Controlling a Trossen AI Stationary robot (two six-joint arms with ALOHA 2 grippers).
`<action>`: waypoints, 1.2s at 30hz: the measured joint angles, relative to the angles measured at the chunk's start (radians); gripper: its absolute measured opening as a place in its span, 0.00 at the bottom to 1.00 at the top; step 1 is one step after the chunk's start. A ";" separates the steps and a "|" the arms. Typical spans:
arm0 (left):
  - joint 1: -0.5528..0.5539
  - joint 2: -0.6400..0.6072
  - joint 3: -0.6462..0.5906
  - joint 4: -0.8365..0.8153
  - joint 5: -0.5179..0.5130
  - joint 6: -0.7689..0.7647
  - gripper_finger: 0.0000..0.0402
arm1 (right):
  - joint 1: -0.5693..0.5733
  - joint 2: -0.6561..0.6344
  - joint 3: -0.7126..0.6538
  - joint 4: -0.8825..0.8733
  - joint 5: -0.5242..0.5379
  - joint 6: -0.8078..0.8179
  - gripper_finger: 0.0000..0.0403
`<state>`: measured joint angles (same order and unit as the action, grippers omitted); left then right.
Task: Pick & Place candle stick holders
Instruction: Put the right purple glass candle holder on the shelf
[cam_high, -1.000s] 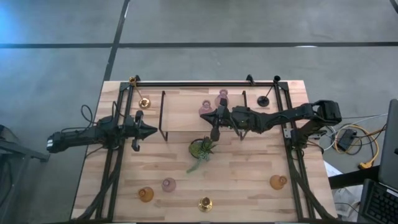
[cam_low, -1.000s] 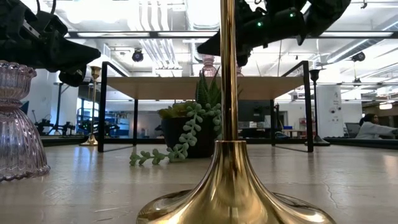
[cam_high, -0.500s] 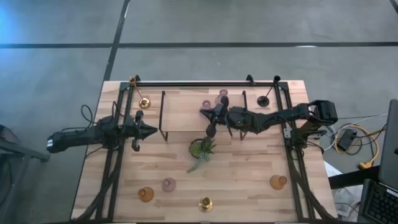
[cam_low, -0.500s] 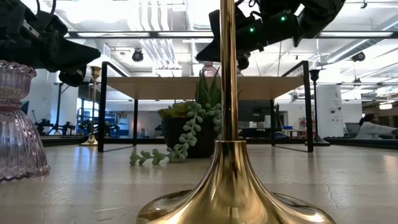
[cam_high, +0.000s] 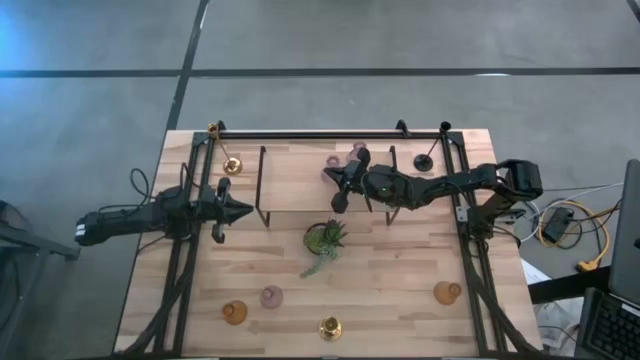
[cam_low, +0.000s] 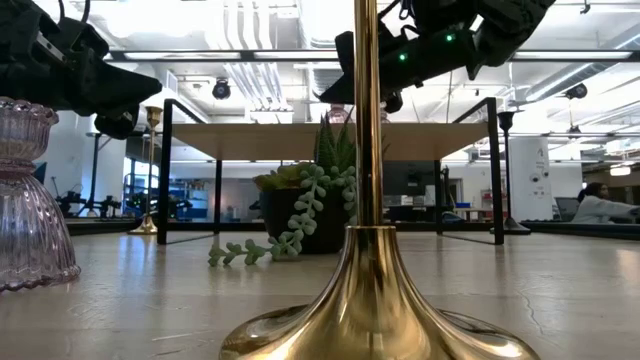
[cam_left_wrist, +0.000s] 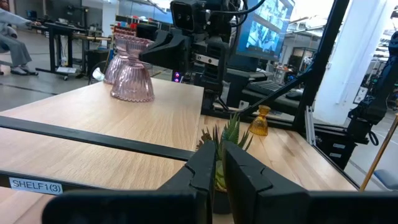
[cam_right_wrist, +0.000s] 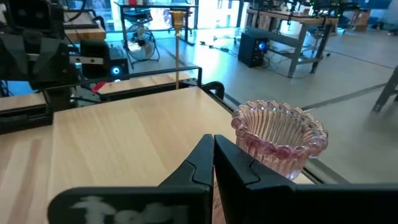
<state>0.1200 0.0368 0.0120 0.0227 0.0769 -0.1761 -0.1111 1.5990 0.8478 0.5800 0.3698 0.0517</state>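
Two pale pink glass holders (cam_high: 333, 167) (cam_high: 357, 152) stand on the raised wooden shelf (cam_high: 295, 185); they also show in the left wrist view (cam_left_wrist: 132, 74). My right gripper (cam_high: 337, 203) is shut and empty above the middle of the shelf, just beside one pink holder (cam_right_wrist: 280, 140). My left gripper (cam_high: 244, 211) is shut and empty at the shelf's left end. A black holder (cam_high: 425, 162) and a brass holder (cam_high: 231, 165) stand at the back. Two amber holders (cam_high: 234, 313) (cam_high: 447, 292), a pink one (cam_high: 271, 297) and a brass one (cam_high: 330, 328) stand near the front edge.
A small green potted plant (cam_high: 325, 240) stands at mid-table, just in front of the shelf. The shelf's black frame legs (cam_low: 163, 170) and the black rail (cam_high: 330, 132) along the far edge stand around the work area. Bare wood lies between the plant and the front holders.
My right gripper has moved slightly toward the table's far edge, over the shelf and closer to the pink holders, staying shut. The holders have not moved.
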 joint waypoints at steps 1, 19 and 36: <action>0.000 0.000 0.000 0.000 0.000 0.000 0.09 | -0.002 0.000 0.000 0.000 0.000 0.000 0.02; 0.000 0.000 0.000 0.000 0.000 0.000 0.09 | 0.174 -0.010 0.223 -0.349 0.183 -0.078 0.02; 0.000 0.000 0.000 0.000 0.000 0.000 0.09 | 0.028 0.031 1.026 -1.582 -0.166 -0.281 0.02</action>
<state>0.1200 0.0372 0.0120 0.0223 0.0769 -0.1761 -0.0834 1.6301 1.8739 -1.0016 0.2034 -0.2294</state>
